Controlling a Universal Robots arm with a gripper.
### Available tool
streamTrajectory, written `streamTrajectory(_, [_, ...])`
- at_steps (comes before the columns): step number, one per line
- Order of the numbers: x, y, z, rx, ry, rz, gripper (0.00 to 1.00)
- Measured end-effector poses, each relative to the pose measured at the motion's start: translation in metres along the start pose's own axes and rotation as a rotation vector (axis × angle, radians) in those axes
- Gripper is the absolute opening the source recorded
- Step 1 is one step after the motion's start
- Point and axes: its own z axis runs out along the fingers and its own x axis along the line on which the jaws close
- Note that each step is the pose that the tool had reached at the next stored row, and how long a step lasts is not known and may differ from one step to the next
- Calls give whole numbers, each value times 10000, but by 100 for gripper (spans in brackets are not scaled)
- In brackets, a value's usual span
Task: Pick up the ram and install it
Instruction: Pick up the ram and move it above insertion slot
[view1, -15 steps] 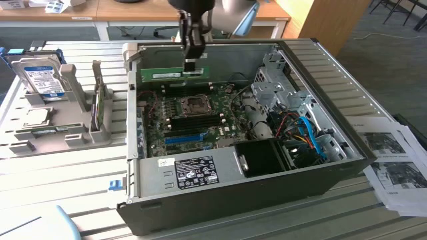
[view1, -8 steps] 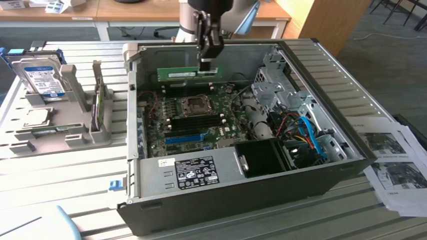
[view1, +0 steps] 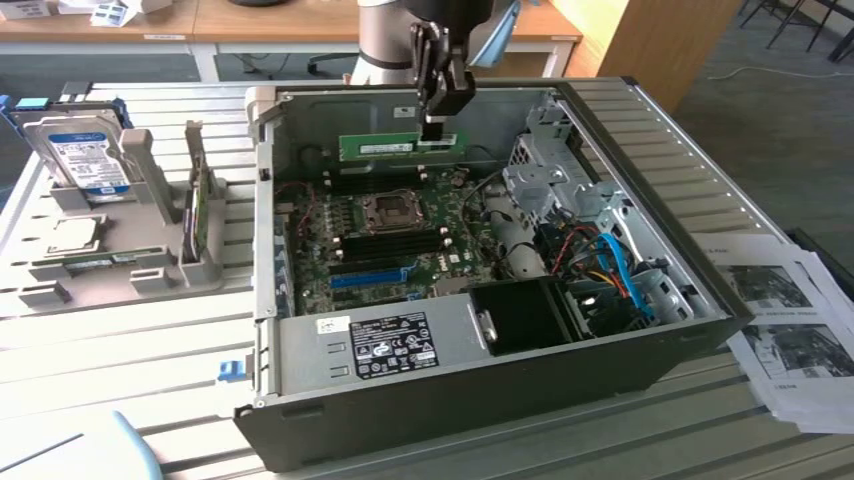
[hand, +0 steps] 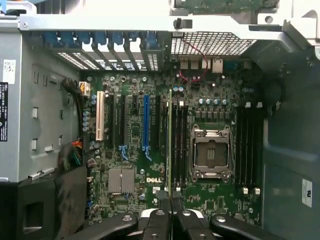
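My gripper (view1: 438, 124) hangs over the open computer case (view1: 667, 200), shut on the ram (view1: 398, 146). The ram is a long green stick held level by its right end, above the far part of the motherboard (view1: 387, 240). From the wrist camera I see the ram (hand: 170, 145) edge-on as a thin green line running out from the gripper (hand: 171, 202). It lies over the black memory slots (hand: 181, 140) beside the CPU socket (hand: 210, 152). More black slots (hand: 249, 142) lie on the socket's other side. The blue slot (hand: 146, 122) is a little further off.
A grey fixture (view1: 107, 255) at the exterior view's left holds a hard drive (view1: 83, 150) and small parts. The case has a power supply (view1: 380, 345), a black fan shroud (view1: 527, 315), a drive cage (view1: 554, 165) and cables (view1: 607, 270). Papers (view1: 787, 320) lie at the right.
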Motion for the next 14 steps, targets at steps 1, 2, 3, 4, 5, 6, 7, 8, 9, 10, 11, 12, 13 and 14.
streamTrajectory(1, [0, 0, 0, 0, 0, 0, 11])
streamTrajectory(2, [0, 0, 1, 1, -1, 0, 11])
streamTrajectory(3, [-1, -1, 3, 1, -3, 0, 11])
streamTrajectory(4, [-2, -1, 7, 2, -2, 0, 11])
streamTrajectory(5, [-1, -1, 13, 0, 0, 0, 11])
streamTrajectory(6, [-1, -1, 20, 0, 0, 1, 11])
streamTrajectory(7, [-1, -1, 29, 1, -1, 1, 11])
streamTrajectory(8, [-2, -1, 39, 1, -1, 1, 11])
streamTrajectory(9, [-2, -1, 52, 0, -1, 1, 11])
streamTrajectory(10, [-3, -1, 66, 1, -1, 1, 11])
streamTrajectory(11, [-3, -2, 81, 1, -1, 0, 11])
streamTrajectory(12, [-3, -2, 95, 2, -1, 1, 11])
streamTrajectory(13, [-4, -2, 107, 2, -1, 0, 11])
streamTrajectory(14, [-4, -2, 113, 2, 0, 0, 11])
